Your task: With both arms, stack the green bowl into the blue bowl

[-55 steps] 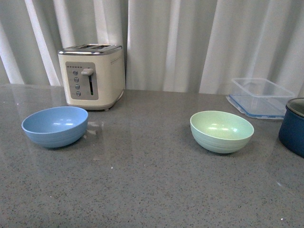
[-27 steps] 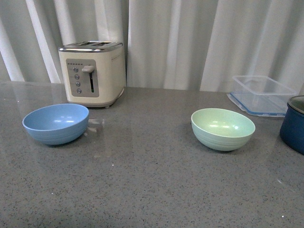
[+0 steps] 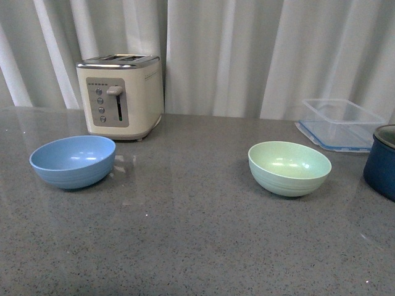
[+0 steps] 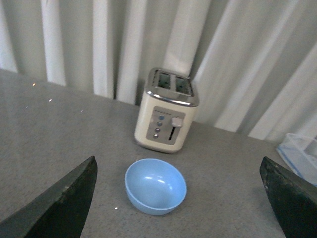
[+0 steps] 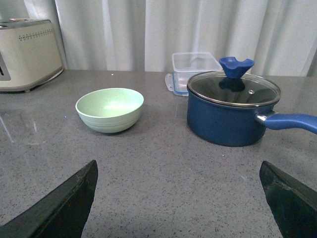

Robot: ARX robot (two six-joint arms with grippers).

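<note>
The blue bowl (image 3: 73,161) sits upright on the grey counter at the left, in front of the toaster. The green bowl (image 3: 289,168) stands upright at the right, well apart from it. Neither arm shows in the front view. In the left wrist view the blue bowl (image 4: 155,185) lies below and ahead of my left gripper (image 4: 178,208), whose black fingertips (image 4: 64,203) are spread wide with nothing between them. In the right wrist view the green bowl (image 5: 110,109) is ahead of my right gripper (image 5: 178,210), which is open and empty over bare counter.
A cream toaster (image 3: 120,96) stands behind the blue bowl. A clear plastic container (image 3: 339,123) is at the back right. A dark navy pot (image 5: 232,113) with a glass lid and a long handle stands right of the green bowl. White curtains hang behind the grey counter (image 3: 185,234).
The front view has shifted slightly, with everything sitting a little higher in the picture than a second ago. The bowls have not moved on the counter.
</note>
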